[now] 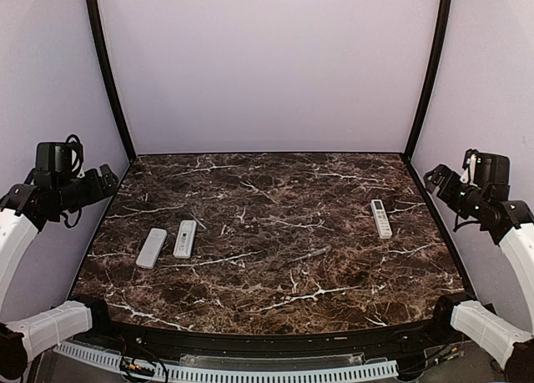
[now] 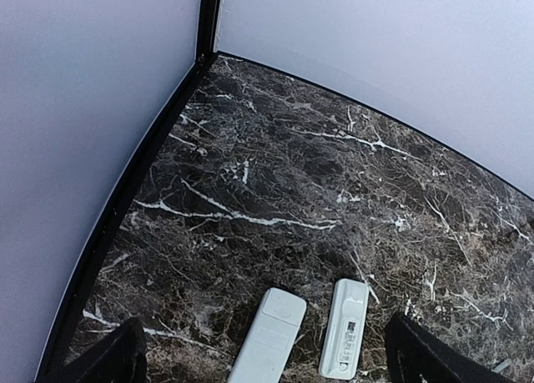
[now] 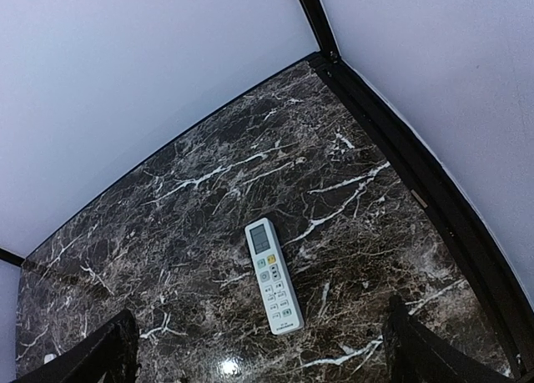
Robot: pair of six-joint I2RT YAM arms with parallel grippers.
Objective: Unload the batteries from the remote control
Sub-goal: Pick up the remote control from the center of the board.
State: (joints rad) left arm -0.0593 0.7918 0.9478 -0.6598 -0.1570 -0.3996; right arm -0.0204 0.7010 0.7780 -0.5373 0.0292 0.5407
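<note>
Opening step: left gripper (image 1: 106,178) and right gripper (image 1: 433,179) hang spread, empty. Two remotes (image 1: 184,239) lie well left of the button-up remote (image 1: 381,218); next, probably, reach for the button-up one with the right gripper.

A plain remote (image 2: 269,343) lies beside a labelled remote (image 2: 345,329).

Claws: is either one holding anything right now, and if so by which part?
Nothing is held: the left claw and the right claw are both open and empty.
</note>
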